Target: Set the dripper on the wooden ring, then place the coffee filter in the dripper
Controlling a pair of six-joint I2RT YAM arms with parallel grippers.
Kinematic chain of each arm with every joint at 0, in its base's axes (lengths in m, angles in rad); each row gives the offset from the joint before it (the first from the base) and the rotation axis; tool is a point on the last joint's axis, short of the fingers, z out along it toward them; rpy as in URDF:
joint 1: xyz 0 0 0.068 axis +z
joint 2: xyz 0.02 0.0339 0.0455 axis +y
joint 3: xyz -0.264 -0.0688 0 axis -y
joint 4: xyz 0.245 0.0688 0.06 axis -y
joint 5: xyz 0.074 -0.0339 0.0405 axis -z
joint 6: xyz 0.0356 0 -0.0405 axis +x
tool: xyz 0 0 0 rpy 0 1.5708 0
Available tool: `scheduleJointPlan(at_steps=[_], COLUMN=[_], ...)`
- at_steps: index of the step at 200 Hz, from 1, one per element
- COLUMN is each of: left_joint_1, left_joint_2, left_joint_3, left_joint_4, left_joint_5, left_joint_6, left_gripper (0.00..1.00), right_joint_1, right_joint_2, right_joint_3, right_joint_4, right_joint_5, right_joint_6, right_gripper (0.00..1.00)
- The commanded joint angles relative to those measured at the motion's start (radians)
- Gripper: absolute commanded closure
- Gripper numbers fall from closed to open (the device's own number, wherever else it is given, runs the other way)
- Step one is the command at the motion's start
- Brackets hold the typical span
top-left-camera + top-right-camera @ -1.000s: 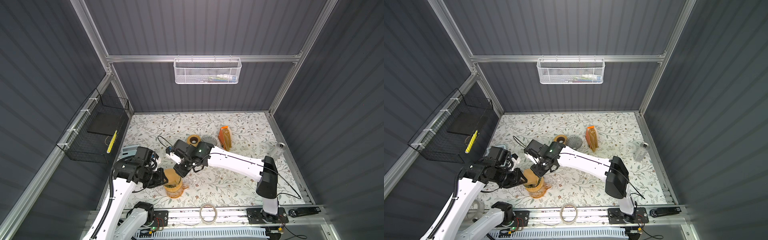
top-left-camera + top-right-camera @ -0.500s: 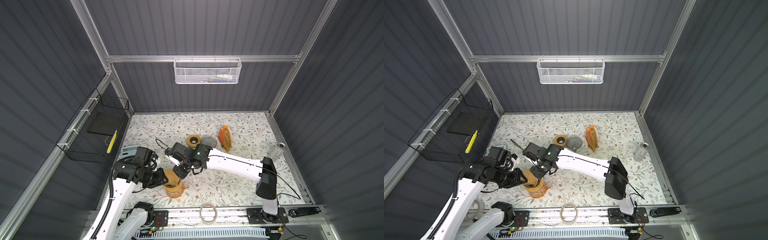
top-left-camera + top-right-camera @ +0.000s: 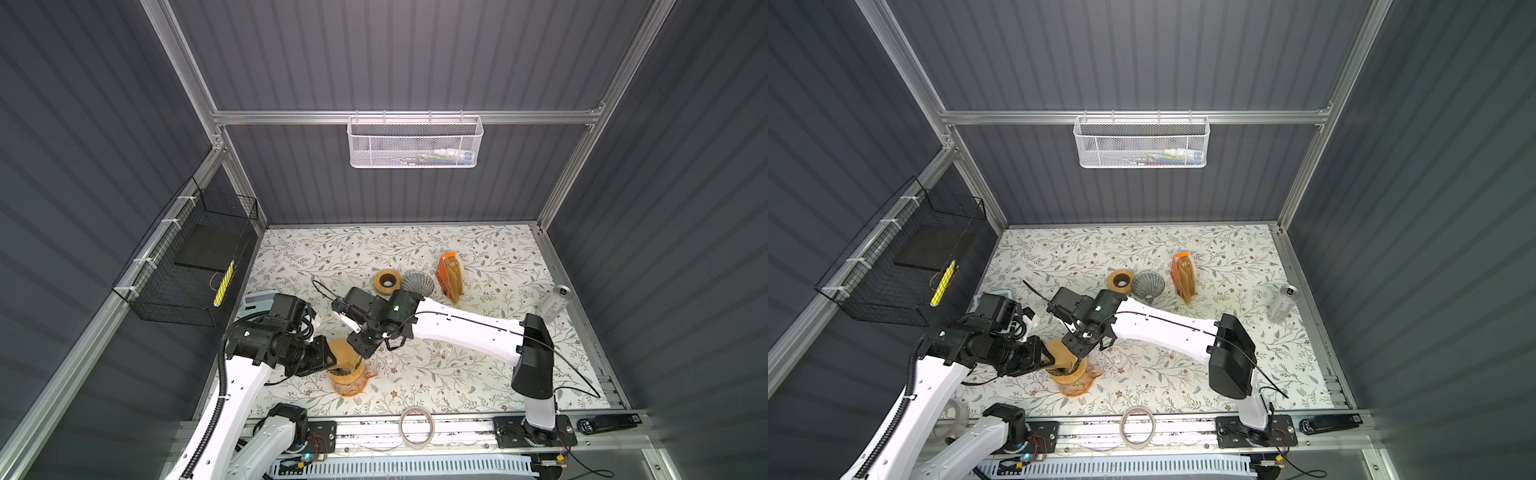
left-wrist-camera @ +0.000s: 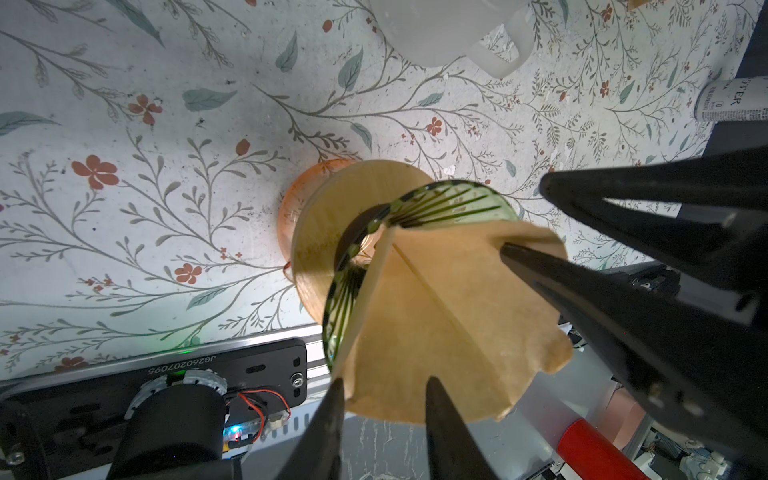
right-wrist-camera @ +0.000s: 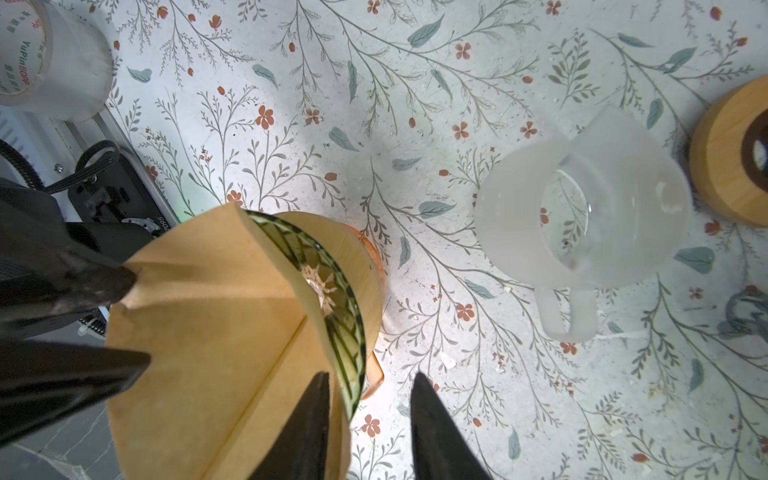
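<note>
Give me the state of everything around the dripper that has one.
green dripper: upright on its wooden collar
coffee filter: in the dripper, leaning to one side
left gripper: open, at the filter's rim
right gripper: open, astride the dripper's rim
frosted pitcher: upright, empty

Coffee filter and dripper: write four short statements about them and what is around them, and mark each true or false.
1. The coffee filter has its tip inside the dripper. True.
2. The dripper is held up in the air. False: it sits in a wooden collar on an orange carafe.
3. The left claw and the right claw are both at the filter. True.
4. The frosted jug lies on its side. False: it stands upright, mouth up.
</note>
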Motion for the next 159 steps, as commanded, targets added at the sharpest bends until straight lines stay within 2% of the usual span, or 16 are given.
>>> scheduleJointPlan(at_steps=[1,159], left_joint_1=[0.0,0.001], left_joint_2=[-0.006,0.004], left_joint_3=[-0.008,0.072], left_joint_4=[-0.005,0.01], left_joint_5=[0.0,-0.005], left_joint_6=[-0.008,-0.026], left_gripper=[0.66,0.64], right_joint_1=[0.005,0.01], right_joint_2=[-0.015,-0.049], right_joint_3=[-0.015,-0.008], right_joint_4=[-0.007,-0.004], right_joint_5=[0.017,0.008], right_joint_6=[0.006,0.013], right_gripper=[0.64,0.64])
